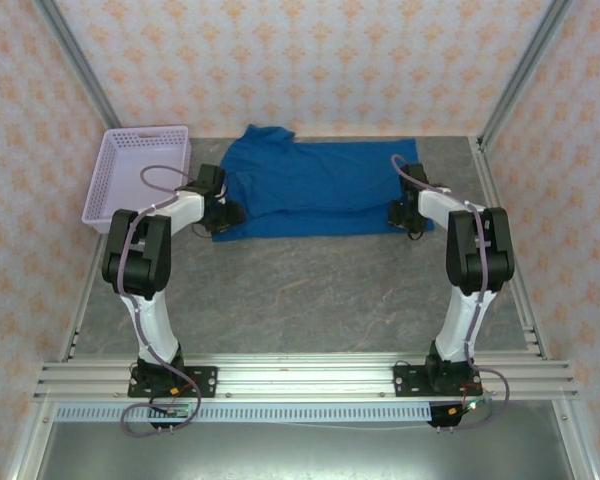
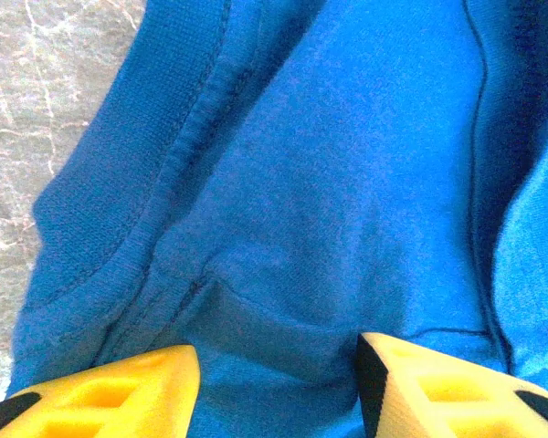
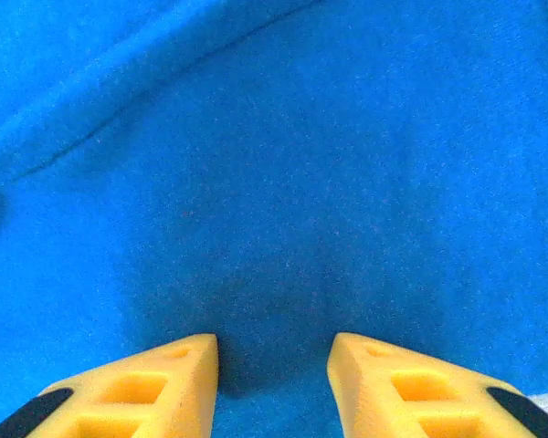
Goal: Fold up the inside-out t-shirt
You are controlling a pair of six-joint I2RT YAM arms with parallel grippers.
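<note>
The t-shirt (image 1: pixel 310 185) lies spread between the two claws on the far part of the surface (image 1: pixel 300 290). The left claw (image 2: pixel 279 365) is released over its seamed left edge. The right claw (image 3: pixel 272 356) is released over flat cloth. Bare surface opens on the near side of both claws. A basket (image 1: pixel 140 175) stands just outside the left claw.

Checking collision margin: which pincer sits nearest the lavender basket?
The left pincer, at the t-shirt's left end beside the basket; the right pincer is at the opposite end.

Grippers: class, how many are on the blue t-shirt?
2. The left gripper sits at the left edge of the t-shirt, near the basket; the right gripper at its right edge.
</note>
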